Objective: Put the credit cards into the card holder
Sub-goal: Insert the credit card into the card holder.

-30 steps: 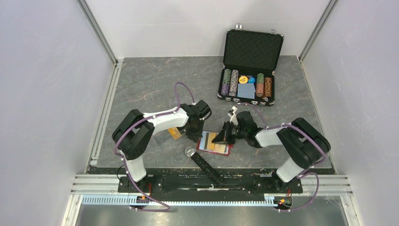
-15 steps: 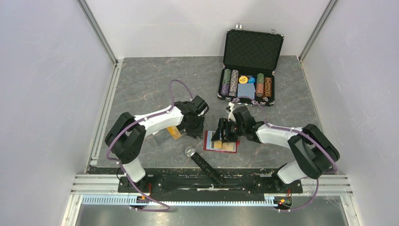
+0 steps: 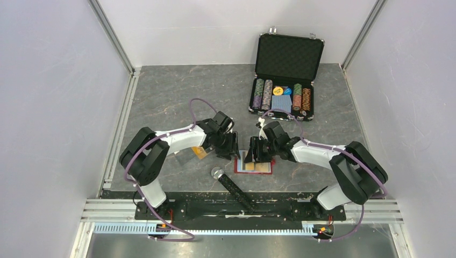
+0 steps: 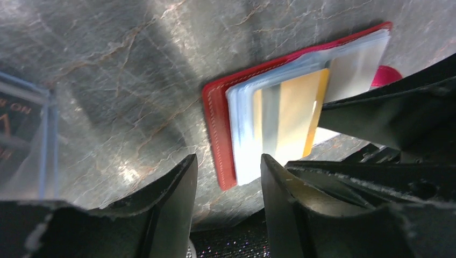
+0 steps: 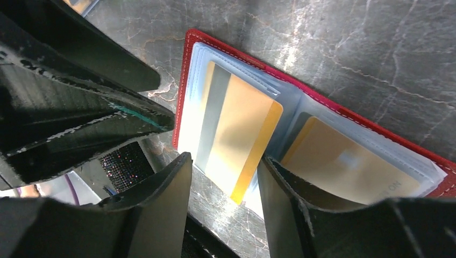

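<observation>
The red card holder lies open on the table between the two arms, its red rim toward my left gripper. One gold credit card lies on the left-hand sleeves, its lower corner past their edge. A second gold card sits inside a right-hand sleeve. My left gripper hovers open at the holder's left edge, nothing between its fingers. Over the holder's middle, my right gripper is open too, with the first card below the gap.
A clear plastic case with an orange card lies left of the left gripper. A black sparkly microphone lies just in front of the holder. An open black poker-chip case stands at the back right.
Both grippers have opened. The left gripper moved right to the holder's edge, the right one shifted left over it, and the holder now lies squarer, slightly further right.
</observation>
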{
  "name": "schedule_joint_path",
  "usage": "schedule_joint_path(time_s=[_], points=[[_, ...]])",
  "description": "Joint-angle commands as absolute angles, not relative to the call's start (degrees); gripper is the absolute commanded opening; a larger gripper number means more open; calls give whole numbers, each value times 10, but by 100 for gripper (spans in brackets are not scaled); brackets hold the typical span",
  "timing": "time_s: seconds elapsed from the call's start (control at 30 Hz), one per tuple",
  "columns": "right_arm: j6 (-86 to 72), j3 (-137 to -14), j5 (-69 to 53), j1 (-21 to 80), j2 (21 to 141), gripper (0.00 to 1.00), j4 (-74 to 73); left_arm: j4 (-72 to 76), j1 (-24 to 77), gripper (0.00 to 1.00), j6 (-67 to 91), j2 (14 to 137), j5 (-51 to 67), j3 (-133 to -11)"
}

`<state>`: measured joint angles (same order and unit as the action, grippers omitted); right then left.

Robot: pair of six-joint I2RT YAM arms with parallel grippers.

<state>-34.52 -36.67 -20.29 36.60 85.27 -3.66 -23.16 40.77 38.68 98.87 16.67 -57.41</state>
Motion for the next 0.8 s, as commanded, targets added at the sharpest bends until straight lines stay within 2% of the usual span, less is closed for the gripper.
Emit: schedule_joint_path(time_s=[0.0, 0.2, 0.33, 0.5, 0.77], points=[[-364, -343, -227, 371, 867, 50, 9, -186, 406, 54, 432, 1018, 186, -554], [-403, -311, -272, 371, 880, 50, 101, -126, 406, 53, 460, 1014, 227, -533], [-403, -308, -279, 371, 873, 53, 106, -124, 407, 52, 459, 995, 230, -534], [-385, -322, -271, 372, 855, 63, 75, -128, 407, 45, 455, 971, 237, -544], [-313, -379, -174, 385, 822, 86, -81, -138, 407, 39, 450, 958, 241, -553]])
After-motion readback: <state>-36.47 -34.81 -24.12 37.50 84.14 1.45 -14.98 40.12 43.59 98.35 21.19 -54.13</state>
